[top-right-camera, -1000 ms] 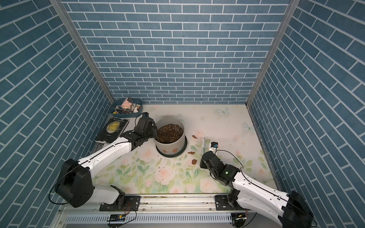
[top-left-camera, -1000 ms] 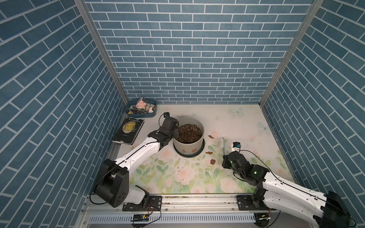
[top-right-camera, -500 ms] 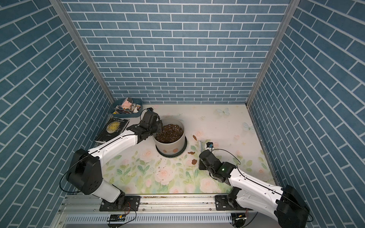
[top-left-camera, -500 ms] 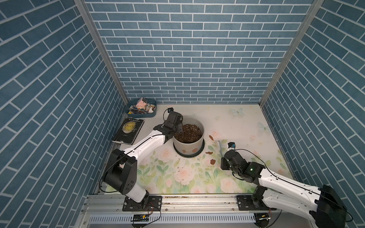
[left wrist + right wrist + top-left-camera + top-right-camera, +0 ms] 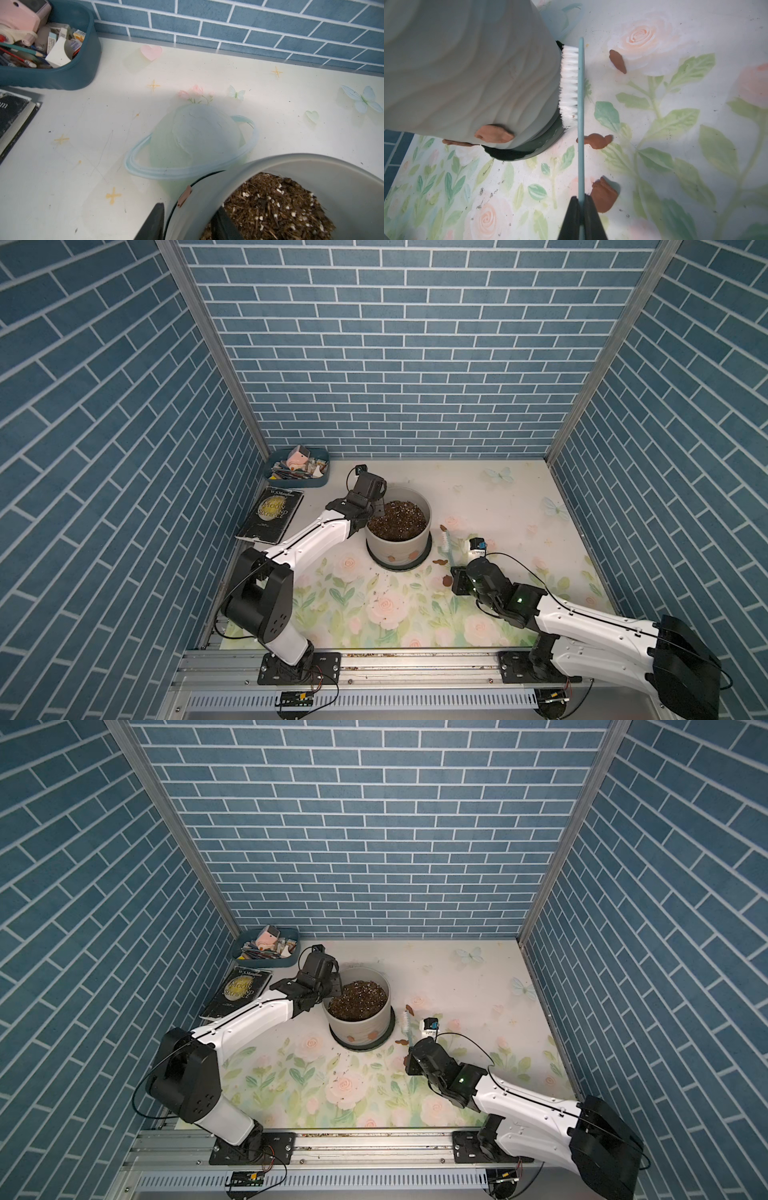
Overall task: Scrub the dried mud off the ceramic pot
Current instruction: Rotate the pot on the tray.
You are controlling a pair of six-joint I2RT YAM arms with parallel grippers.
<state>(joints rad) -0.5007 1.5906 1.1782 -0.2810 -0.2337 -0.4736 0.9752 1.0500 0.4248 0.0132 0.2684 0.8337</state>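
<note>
- Near right, the right claw [image 5: 580, 200] is clamped on the handle of the teal brush [image 5: 581, 133]. That thin hold could twist under pressure.
- The bristles [image 5: 569, 83] are just right of the ceramic pot [image 5: 467, 72], which stands mid-desk [image 5: 498, 506]. They sit beside the dried mud [image 5: 494, 136] (low on the near wall), so strokes may miss it.
- On the far left, the left claw [image 5: 189, 207] is closing on the rim. Hard scrubbing could drag the pot or spill soil [image 5: 280, 207].

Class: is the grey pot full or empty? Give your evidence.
Full: dark speckled soil fills the ceramic pot to just below its rim.
</note>
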